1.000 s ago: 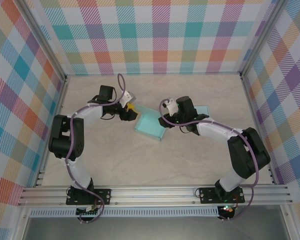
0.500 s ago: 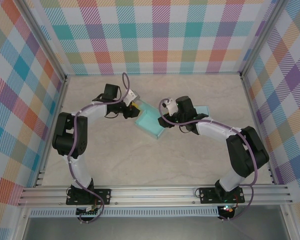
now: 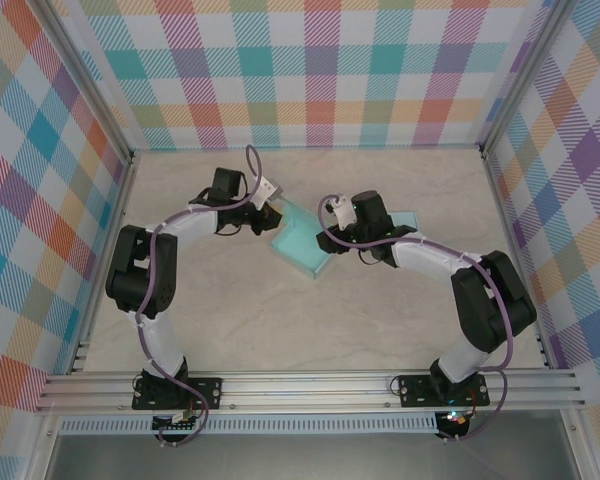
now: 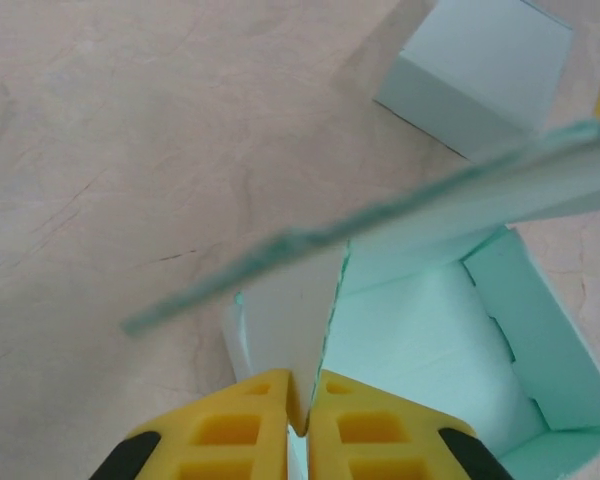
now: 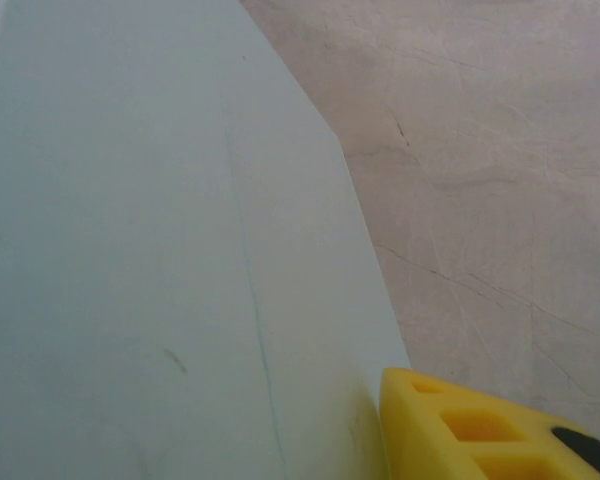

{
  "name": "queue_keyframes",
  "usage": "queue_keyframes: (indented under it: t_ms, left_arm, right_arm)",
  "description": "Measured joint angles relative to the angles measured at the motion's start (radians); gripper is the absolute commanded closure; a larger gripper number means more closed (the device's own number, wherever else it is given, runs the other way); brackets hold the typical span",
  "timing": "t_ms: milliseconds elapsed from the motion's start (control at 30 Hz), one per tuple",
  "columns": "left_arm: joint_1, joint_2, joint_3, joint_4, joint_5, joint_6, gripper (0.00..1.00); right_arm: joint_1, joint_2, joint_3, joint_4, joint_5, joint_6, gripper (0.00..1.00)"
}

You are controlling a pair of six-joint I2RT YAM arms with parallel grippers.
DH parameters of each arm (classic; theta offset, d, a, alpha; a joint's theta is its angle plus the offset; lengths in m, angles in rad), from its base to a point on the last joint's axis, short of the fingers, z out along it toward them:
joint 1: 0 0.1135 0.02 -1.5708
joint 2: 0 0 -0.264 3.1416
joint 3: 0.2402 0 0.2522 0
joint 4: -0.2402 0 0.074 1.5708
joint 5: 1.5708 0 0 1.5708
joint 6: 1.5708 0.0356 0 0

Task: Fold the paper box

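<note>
Marble table point(image 3: 230, 320) | mint paper box point(image 3: 302, 248) half-open, walls raised | left end effector point(image 4: 302, 415) pinching its flap point(image 4: 280, 320) | right end effector point(image 3: 332, 240): cannot tell

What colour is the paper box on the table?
The paper box is pale mint green, clearest in the left wrist view.

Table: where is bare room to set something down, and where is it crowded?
Free: the wide near stretch of table between the paper box and the front rail, and the strip along the back wall. Crowded: mid-table, where left fingers and right fingers are at the box.
</note>
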Motion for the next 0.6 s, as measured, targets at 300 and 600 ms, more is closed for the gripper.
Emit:
queue_keyframes:
  t_ms: [300, 600]
  left_arm:
    - [-0.058, -0.135, -0.146, 0.091, -0.155, -0.141, 0.99]
    - [-0.112, -0.219, -0.188, 0.09, -0.243, -0.191, 0.99]
  right_arm:
    - [0.0, -0.11, 0.0, -0.085, 0.078, 0.058, 0.47]
    - [0.0, -0.191, -0.043, -0.092, 0.141, 0.068, 0.52]
